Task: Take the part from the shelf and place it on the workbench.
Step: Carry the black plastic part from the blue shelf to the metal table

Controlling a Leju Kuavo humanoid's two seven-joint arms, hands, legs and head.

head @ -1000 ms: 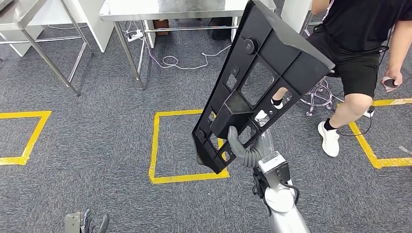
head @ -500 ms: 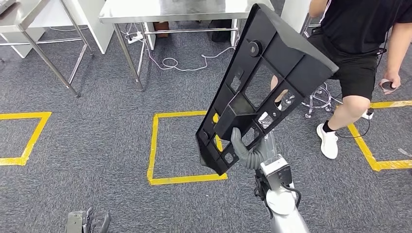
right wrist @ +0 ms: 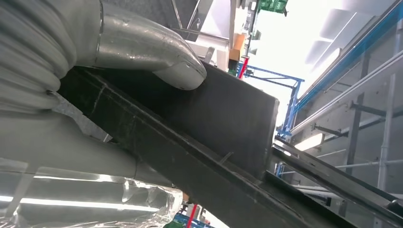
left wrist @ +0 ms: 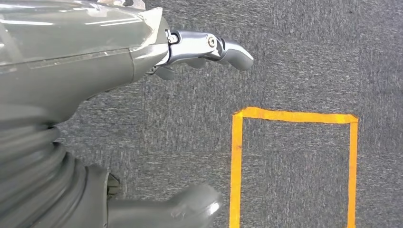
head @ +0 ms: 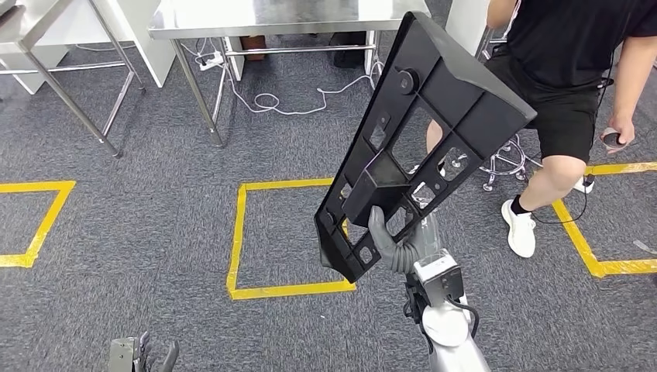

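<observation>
The part (head: 422,132) is a long black plastic panel with several cut-outs, tilted up and away from me over the carpet. My right hand (head: 397,242) grips its lower end, thumb across the front. Up close in the right wrist view, the thumb presses on the black part (right wrist: 223,123). My left hand (head: 139,355) hangs low at the bottom left with nothing in it. In the left wrist view its fingers (left wrist: 209,47) are spread apart over the carpet. A steel workbench (head: 256,14) stands ahead at the top.
A person in black shorts (head: 573,101) sits at the right on a stool. Yellow tape squares (head: 240,232) mark the grey carpet. A second steel table (head: 31,31) is at the top left. Cables (head: 271,99) lie under the workbench.
The whole scene has shifted slightly left and the workbench is a little nearer: the camera has moved. My right hand still holds the part in the same pose.
</observation>
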